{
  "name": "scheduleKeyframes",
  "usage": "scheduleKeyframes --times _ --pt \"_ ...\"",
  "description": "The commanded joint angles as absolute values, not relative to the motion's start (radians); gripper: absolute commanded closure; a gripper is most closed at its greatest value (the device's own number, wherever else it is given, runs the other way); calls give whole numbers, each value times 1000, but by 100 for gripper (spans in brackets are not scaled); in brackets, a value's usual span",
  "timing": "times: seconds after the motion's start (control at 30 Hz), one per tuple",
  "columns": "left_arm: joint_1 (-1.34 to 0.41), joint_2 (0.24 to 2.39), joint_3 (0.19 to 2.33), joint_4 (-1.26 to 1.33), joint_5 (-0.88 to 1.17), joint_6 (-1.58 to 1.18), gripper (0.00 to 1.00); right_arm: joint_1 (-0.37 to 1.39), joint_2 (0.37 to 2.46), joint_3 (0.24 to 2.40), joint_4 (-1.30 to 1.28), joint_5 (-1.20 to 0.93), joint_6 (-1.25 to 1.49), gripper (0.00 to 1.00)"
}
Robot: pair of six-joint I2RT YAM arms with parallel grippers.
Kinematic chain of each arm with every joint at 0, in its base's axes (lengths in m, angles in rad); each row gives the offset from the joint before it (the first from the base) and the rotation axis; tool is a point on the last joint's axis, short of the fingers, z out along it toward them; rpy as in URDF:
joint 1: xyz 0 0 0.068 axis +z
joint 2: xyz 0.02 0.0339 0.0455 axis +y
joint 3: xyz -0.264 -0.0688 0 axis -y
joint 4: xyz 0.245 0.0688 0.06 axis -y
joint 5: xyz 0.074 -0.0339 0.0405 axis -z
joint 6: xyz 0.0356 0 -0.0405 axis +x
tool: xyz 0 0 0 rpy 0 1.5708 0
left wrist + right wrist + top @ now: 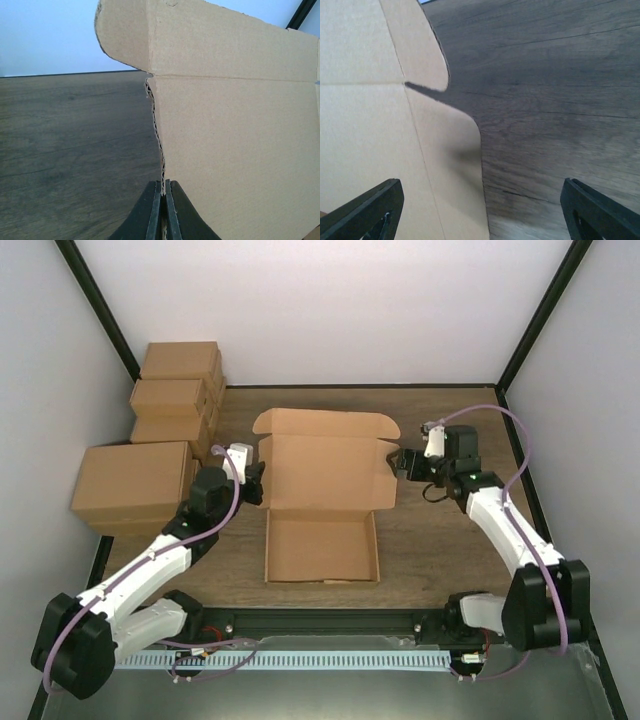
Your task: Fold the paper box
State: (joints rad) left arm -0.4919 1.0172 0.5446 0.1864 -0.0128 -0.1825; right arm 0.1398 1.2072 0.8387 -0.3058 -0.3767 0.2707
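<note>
The paper box point(322, 540) lies between both grippers, lid open beyond its tray. The left gripper point(163, 212) pinches the lid's left edge. The right gripper point(400, 462) stands spread astride the right flap. It should close squarely there, then both should fold evenly along the crease.

A dark wood-grain table point(430, 550) carries the paper box point(322, 550), its shallow tray lying flat near the middle; left of the paper box, brown cartons point(175, 400) sit stacked by the table's far corner.
</note>
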Motion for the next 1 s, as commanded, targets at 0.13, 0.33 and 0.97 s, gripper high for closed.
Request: scheduleKeyframes --times 0.13,0.33,0.97 --pt "-497 994 521 236 -22 -176 96 131 1336 968 -242 -524 225 23" --pt "-497 1008 523 244 -15 -179 96 147 1403 1051 -320 -530 164 46" --pt "-497 1014 542 218 9 -222 96 337 1318 1072 -461 -318 148 99"
